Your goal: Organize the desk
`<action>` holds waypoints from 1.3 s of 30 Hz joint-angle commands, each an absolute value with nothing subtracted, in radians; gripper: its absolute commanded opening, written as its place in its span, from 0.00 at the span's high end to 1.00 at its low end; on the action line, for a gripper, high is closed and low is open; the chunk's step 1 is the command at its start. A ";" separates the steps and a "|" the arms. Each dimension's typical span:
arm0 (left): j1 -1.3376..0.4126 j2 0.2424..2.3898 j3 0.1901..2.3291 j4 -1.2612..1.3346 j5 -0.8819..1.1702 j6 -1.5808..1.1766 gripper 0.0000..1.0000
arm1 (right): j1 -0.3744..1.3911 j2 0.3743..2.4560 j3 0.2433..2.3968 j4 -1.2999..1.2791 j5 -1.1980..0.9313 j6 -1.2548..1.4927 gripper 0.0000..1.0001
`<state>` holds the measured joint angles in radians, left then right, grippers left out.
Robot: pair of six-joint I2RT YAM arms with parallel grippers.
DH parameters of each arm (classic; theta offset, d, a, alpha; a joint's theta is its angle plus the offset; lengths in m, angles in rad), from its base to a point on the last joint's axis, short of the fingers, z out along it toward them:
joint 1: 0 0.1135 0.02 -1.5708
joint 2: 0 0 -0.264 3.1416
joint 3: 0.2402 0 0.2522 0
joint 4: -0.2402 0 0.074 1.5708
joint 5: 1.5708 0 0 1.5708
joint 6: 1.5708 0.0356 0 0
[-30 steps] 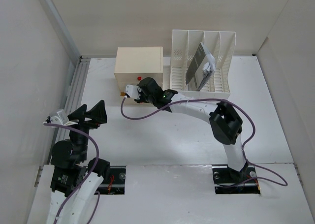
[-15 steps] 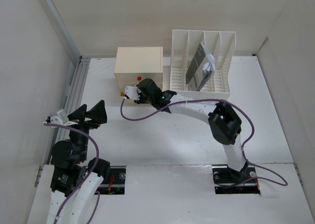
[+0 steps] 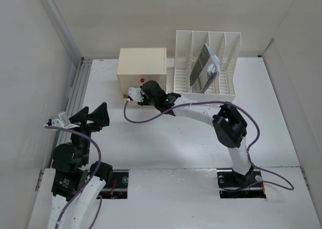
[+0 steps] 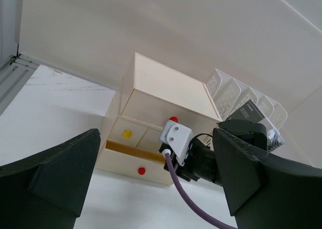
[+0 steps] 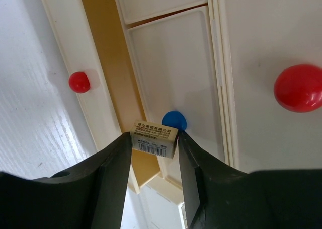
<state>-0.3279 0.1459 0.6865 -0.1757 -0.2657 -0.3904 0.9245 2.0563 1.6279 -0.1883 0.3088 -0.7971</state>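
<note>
Stowing step. Right gripper (image 5: pixel 154 144) pinches eraser (image 5: pixel 153 136), open drawer (image 5: pixel 103 53) just beyond fingertips. Next: release inside slot, clear of drawer front. Left gripper (image 4: pixel 156 138) wide, idle.

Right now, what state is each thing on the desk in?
Drawer box, bottom drawer pulled partly out, other drawers shut.
Small labelled block, pinched in the right gripper by the open drawer.
Left gripper, open, empty.
File rack, upright, a dark flat item leaning in one slot.
</note>
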 commanded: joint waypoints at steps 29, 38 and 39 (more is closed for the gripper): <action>-0.333 0.132 0.686 -0.132 -0.258 -0.385 0.08 | 0.855 1.898 1.460 -0.288 -0.233 -0.996 0.71; -0.333 0.132 0.686 -0.132 -0.258 -0.385 0.06 | 0.750 1.888 1.566 -0.474 -0.546 -1.101 0.71; -0.333 0.132 0.686 -0.132 -0.258 -0.385 0.06 | 0.750 1.900 1.581 -0.500 -0.546 -1.101 0.71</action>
<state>-0.3279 0.1459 0.6865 -0.1757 -0.2657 -0.3908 0.7574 1.9537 1.5154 -0.4137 -0.3954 -1.0531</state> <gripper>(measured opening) 0.932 0.412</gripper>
